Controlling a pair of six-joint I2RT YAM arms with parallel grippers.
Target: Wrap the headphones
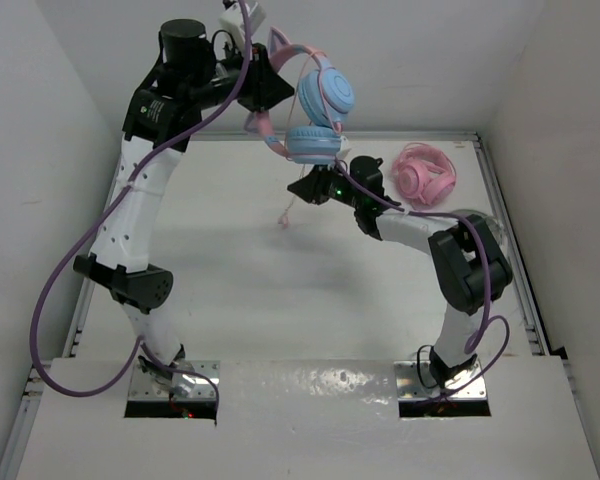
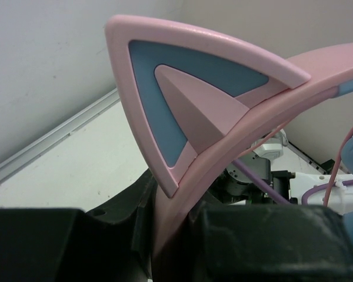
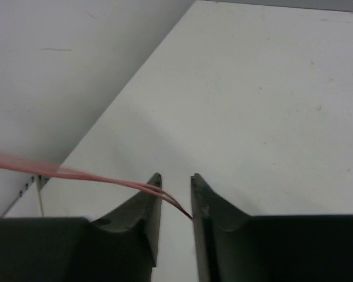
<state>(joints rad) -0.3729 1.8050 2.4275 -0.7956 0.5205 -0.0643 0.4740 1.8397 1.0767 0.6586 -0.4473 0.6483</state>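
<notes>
Table [image 1: 230,290] white, walled | left gripper [image 2: 176,252] clamps headphones [image 1: 312,143] | right gripper [image 3: 175,200] ajar, cable [image 3: 76,173] perhaps loose

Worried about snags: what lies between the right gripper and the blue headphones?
Only the thin pink cable: the right wrist view shows it threading the right gripper's parted jaws. The top view shows the headphones hanging just beyond.
</notes>
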